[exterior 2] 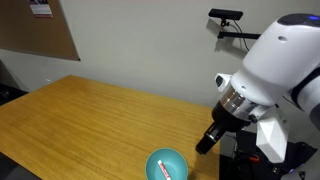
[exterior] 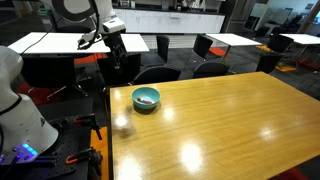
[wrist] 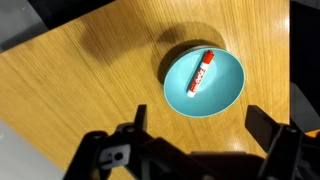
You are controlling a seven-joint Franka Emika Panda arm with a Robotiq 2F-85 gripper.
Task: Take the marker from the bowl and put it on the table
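The teal-blue bowl (exterior: 146, 108) stands near one end of the honey-coloured wood table (exterior: 220, 130). The red marker (exterior: 147, 100) with a whitish part lies inside it. The wrist view shows the bowl (wrist: 225, 88) with the marker (wrist: 201, 72) lying slanted in it. My gripper (wrist: 200, 125) is open and empty. It hangs above the table, well clear of the bowl and to its side. In the exterior views the gripper (exterior: 113, 50) (exterior 2: 205, 143) is raised off the table (exterior 2: 90, 120) beside the bowl (exterior 2: 176, 160) with the marker (exterior 2: 162, 170).
Black office chairs (exterior: 160, 72) and white-topped tables (exterior: 60, 42) stand behind the wood table. A corkboard (exterior 2: 35, 30) hangs on the wall. A camera on a stand (exterior 2: 226, 15) is near the arm. The table edge (wrist: 60, 120) runs close to the bowl.
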